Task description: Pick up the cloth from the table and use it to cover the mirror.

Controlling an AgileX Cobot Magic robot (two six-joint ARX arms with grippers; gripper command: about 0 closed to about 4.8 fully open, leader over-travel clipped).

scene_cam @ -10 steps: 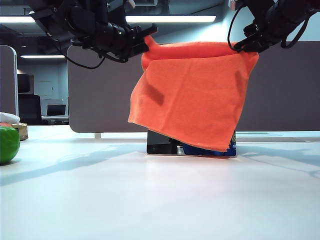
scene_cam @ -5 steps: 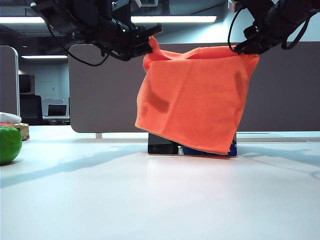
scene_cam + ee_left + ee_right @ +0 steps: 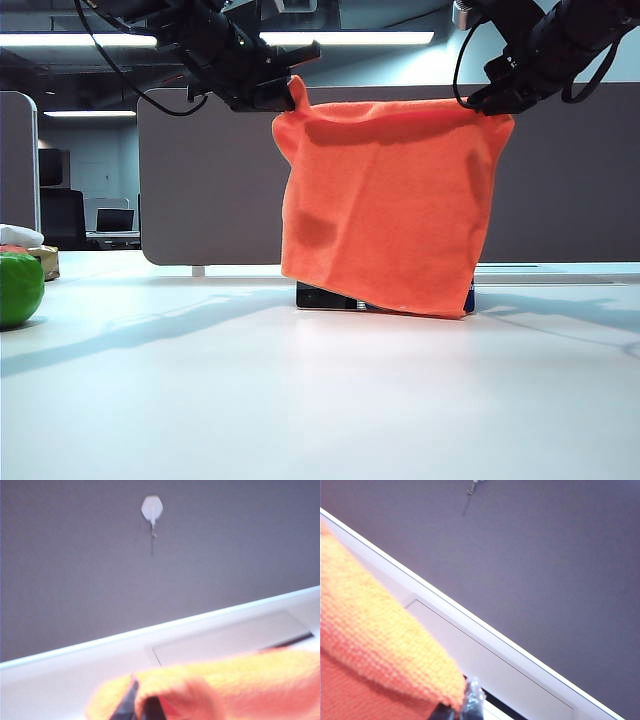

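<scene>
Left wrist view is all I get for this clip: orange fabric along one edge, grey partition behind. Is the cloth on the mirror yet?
Observer: Not released. In the exterior view the cloth hangs spread like a curtain, with one top corner pinched in the left gripper at upper left.
Operator: And the other corner?
Observer: The right gripper, at upper right, is shut on it.
Operator: Can you see the mirror?
Observer: Only a dark strip at the base of the mirror, showing below the cloth's hem, on the table.
</scene>
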